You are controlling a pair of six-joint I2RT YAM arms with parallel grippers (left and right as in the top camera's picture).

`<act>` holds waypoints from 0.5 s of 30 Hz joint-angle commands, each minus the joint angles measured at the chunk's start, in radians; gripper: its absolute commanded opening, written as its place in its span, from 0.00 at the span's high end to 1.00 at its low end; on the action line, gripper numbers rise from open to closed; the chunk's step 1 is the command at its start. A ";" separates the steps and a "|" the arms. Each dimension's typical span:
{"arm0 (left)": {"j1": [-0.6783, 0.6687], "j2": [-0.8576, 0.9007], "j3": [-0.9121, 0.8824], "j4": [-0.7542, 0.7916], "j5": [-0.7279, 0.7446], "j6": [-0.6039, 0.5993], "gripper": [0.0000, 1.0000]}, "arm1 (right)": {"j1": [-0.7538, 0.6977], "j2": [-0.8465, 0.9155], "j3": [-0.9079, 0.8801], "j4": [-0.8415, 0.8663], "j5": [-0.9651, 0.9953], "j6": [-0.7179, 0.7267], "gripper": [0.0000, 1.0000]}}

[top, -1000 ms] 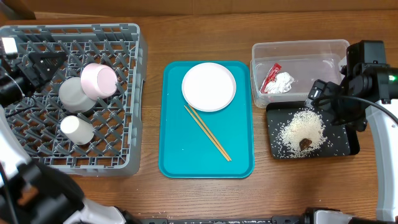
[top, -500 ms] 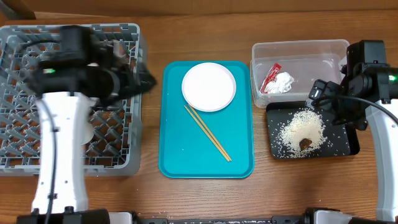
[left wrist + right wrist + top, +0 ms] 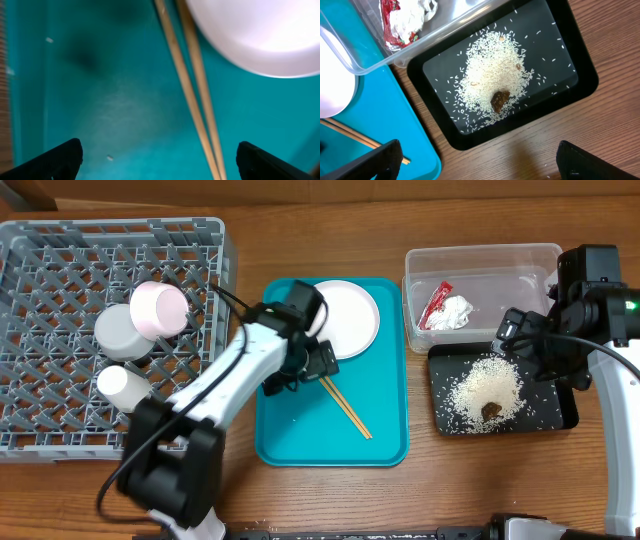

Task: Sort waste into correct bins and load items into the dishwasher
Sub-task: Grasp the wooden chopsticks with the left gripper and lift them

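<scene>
Hovering over the chopsticks (image 3: 192,85), left claw (image 3: 160,165) gapes wide beside the plate (image 3: 255,35).

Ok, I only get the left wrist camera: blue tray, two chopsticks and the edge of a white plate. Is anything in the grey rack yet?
Observer: Yes. The rack holds a pink dish, a light-grey bowl and a small white cup.
Operator: And where did the trash go?
Observer: The red wrapper and the tissue lie in the clear tub, to the right of your blue tray.
</scene>
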 commanded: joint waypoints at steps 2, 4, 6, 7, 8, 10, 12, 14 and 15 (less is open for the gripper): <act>-0.007 0.092 -0.012 0.033 -0.026 -0.030 0.02 | -0.002 -0.001 0.007 0.002 0.006 -0.002 0.00; -0.007 0.117 -0.012 0.033 -0.026 -0.033 0.03 | -0.002 -0.001 0.007 0.002 0.006 -0.002 0.00; -0.007 0.133 -0.012 0.030 -0.027 -0.032 0.04 | -0.002 -0.001 0.007 0.002 0.006 -0.002 0.00; -0.007 0.138 -0.012 0.028 -0.027 -0.032 0.05 | -0.002 -0.001 0.007 0.002 0.006 -0.002 0.00; -0.007 0.143 -0.012 0.029 -0.028 -0.032 0.05 | -0.002 -0.001 0.007 0.002 0.006 -0.002 0.00; -0.007 0.143 -0.012 0.029 -0.029 -0.032 0.05 | -0.002 -0.001 0.007 0.002 0.006 -0.003 0.00; -0.008 0.143 -0.012 0.027 -0.034 -0.032 0.06 | -0.002 -0.001 0.007 0.002 0.006 -0.003 0.00; -0.008 0.143 -0.013 0.010 -0.036 -0.032 0.12 | -0.002 -0.001 0.007 0.002 0.006 -0.003 0.00; -0.008 0.143 -0.014 -0.001 -0.039 -0.032 0.15 | -0.002 -0.001 0.007 0.002 0.006 -0.003 0.00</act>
